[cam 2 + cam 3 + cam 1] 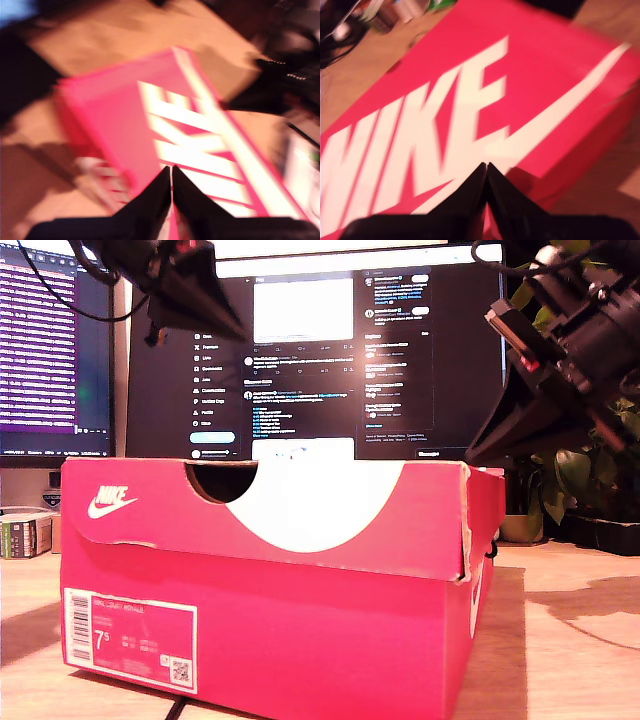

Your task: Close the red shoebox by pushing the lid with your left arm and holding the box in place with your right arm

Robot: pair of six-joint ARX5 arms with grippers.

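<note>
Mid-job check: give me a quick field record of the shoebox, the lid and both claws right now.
box: red cardboard shoebox on wooden desk
lid: red lid with white lettering, down on the box, appears closed
first claw: my first claw, shut, empty, above the lid
second claw: my second claw, shut, empty, above the lid
contact: neither claw visibly touching the lid
background: dark monitor

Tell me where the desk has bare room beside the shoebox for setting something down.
Bare wood lies on the exterior view's right, between the shoebox and the plant pots. On that view's left, a small box crowds the narrow strip of desk. Behind the shoebox stand monitors. Both grippers hang above.
</note>
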